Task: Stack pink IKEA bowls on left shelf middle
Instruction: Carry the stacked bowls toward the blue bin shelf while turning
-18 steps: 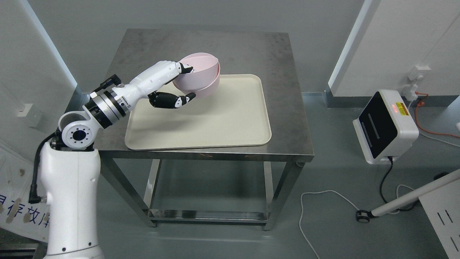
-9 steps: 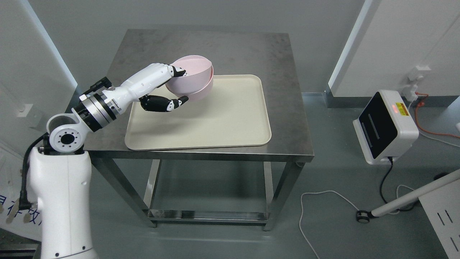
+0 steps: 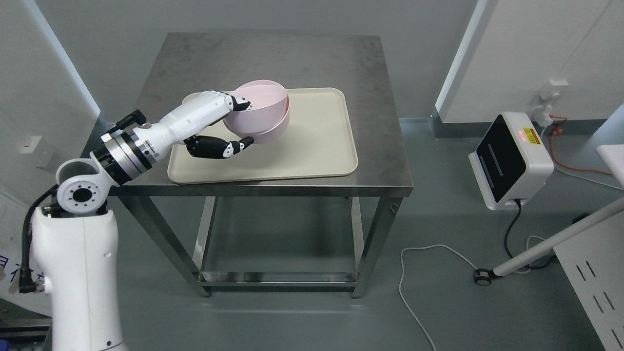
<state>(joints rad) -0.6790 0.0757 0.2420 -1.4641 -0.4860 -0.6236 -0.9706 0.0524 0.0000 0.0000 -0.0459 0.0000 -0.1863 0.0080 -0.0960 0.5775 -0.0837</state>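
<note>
Above the tray [image 3: 312, 156], left hand [image 3: 222, 124] grips nested pink bowls [image 3: 258, 113], lifted; shelf unseen, placement still pending.

The left hand [image 3: 214, 124] hides the near-left wall of the stacked pink bowls [image 3: 261, 109], which cover part of the tray [image 3: 312, 146] behind them. Whether the bowls touch the tray cannot be told.

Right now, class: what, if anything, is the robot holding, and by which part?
The left hand holds the nested pink bowls by the left rim, with fingers over the edge and thumb beneath.
</note>
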